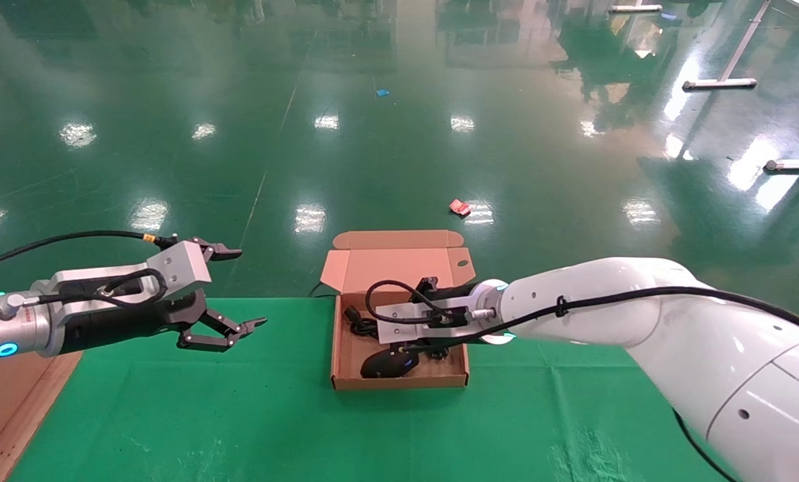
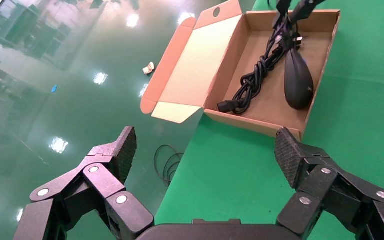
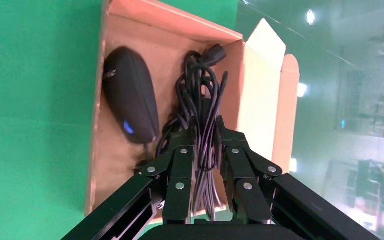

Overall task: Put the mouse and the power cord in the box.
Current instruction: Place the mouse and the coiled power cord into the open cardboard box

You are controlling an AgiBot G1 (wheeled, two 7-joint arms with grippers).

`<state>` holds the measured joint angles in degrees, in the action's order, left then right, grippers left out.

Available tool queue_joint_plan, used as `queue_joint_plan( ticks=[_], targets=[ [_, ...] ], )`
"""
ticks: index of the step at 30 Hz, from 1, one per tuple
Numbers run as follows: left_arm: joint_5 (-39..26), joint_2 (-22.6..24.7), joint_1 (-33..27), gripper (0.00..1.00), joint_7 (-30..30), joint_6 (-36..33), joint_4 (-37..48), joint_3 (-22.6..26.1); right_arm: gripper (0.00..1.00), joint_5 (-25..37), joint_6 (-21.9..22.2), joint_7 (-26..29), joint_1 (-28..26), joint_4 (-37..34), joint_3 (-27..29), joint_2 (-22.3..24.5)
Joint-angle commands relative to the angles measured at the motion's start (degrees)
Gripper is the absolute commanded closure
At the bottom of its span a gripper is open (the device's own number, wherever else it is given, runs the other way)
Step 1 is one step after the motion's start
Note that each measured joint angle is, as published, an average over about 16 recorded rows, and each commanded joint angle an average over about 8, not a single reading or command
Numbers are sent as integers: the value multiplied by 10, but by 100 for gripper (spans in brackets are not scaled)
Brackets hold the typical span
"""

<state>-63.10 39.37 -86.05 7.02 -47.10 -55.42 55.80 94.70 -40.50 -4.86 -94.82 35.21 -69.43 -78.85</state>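
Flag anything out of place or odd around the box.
Little stands out: the mouse and power cord lie inside the open box, the right gripper shut on the cord. A thin cable loop hangs off the table edge; red litter lies on the floor.

You have two boxes, one mouse, one cord and two grippers: left, right. Two scraps lie on the floor: red, blue.

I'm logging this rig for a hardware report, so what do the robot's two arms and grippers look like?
The right arm has a glossy white shell; the left arm shows silver metal with cyan lights. Black cables run along both. The left gripper and right gripper have black linkage fingers with silver rivets on silver mounts; the left's pads are textured.
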Motion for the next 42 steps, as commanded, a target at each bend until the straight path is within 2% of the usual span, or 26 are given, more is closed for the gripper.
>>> queue_joint_plan(
  ticks=[1,16,42],
  targets=[
    [0,-1,1,0,0,0,-1,0,0,0,4,1,2,-2,-4,0],
    [5,2,6,0,-5,-11,-2,-11,0,-18,-23,4,7,15,27,16],
    [95,-18,110,0,-80,-173,-80,-179,0,-241,-211,71,149,176,249,201]
  ],
)
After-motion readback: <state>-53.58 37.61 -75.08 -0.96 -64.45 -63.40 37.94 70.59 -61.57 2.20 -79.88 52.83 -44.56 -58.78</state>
